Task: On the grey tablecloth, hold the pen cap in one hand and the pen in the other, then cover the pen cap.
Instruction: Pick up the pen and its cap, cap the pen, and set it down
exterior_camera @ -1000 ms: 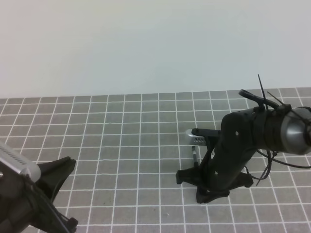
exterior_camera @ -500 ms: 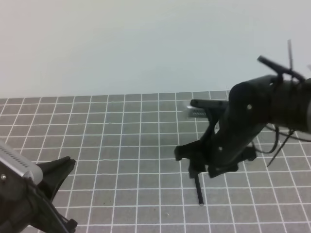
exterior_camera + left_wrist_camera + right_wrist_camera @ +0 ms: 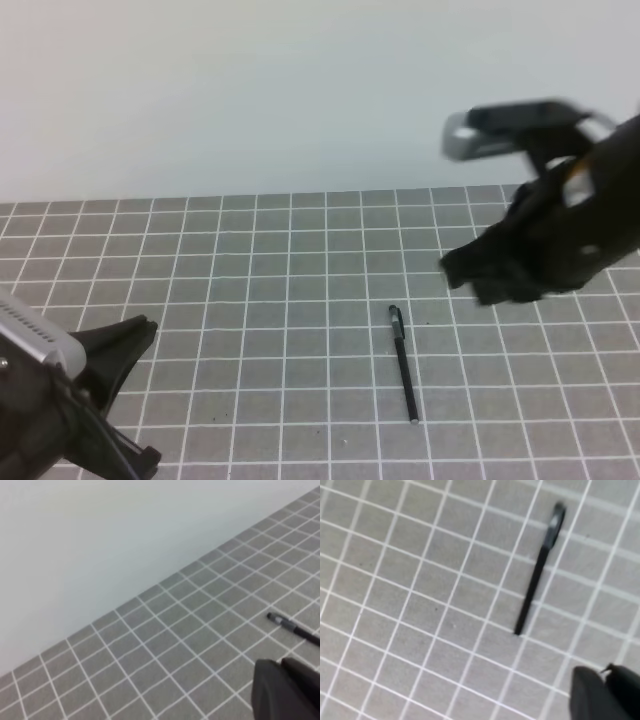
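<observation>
At lower left the left gripper (image 3: 140,335) has its jaws together. The pen (image 3: 402,363) lies flat mid-cloth on the grey tablecloth (image 3: 250,300), long axis near-to-far, capped end far. The raised right gripper (image 3: 480,280) holds nothing; its jaw state is unclear.

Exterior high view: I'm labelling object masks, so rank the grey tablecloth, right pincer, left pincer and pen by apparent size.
1. grey tablecloth
2. right pincer and left pincer: alike, both cropped, at differing distances from the camera, so unranked
3. pen, thinnest by far
</observation>
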Robot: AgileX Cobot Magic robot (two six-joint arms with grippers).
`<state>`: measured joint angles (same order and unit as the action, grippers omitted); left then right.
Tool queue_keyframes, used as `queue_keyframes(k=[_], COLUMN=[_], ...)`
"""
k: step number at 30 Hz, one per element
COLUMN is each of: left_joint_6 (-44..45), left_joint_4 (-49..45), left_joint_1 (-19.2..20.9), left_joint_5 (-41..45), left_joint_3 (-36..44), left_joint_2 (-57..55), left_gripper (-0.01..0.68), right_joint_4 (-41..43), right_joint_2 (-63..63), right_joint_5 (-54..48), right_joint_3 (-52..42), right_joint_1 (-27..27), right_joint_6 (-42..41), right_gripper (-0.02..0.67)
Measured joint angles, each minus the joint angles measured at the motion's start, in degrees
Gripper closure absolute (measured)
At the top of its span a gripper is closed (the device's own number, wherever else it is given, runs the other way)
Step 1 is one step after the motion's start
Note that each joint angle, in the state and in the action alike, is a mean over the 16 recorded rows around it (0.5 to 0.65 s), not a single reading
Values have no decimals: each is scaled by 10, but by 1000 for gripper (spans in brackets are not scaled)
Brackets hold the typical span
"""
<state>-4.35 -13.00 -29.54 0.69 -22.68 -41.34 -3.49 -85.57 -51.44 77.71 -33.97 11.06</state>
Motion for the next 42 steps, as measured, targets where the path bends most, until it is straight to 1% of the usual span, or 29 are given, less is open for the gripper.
queue_keyframes(k=[6,10,14,19,25,31,42], left_joint_6=[-1,-1,-1,-1,-1,-1,-1], left_joint_4=[0,0,0,0,0,0,0], left_joint_1=[0,0,0,0,0,0,0], left_joint_5=[-7,-8,-8,-7,-7,-7,-7], left_joint_3=[0,0,0,0,0,0,0], left_joint_2=[0,0,0,0,0,0,0], left_gripper=[674,674,674,674,674,674,674], right_joint_4=[29,59,113,193,267,290,291], right_joint_2=[117,196,271,356,435,482,502], right_joint_5=[8,30,57,82,86,83,82], right_joint_3=[-55,-127,-219,-334,-428,-465,-471], right_joint_1=[0,-1,-1,-1,-1,-1,0], right_joint_6=[-37,-41,-12,54,128,157,159], right_gripper=[598,636,644,644,644,644,645])
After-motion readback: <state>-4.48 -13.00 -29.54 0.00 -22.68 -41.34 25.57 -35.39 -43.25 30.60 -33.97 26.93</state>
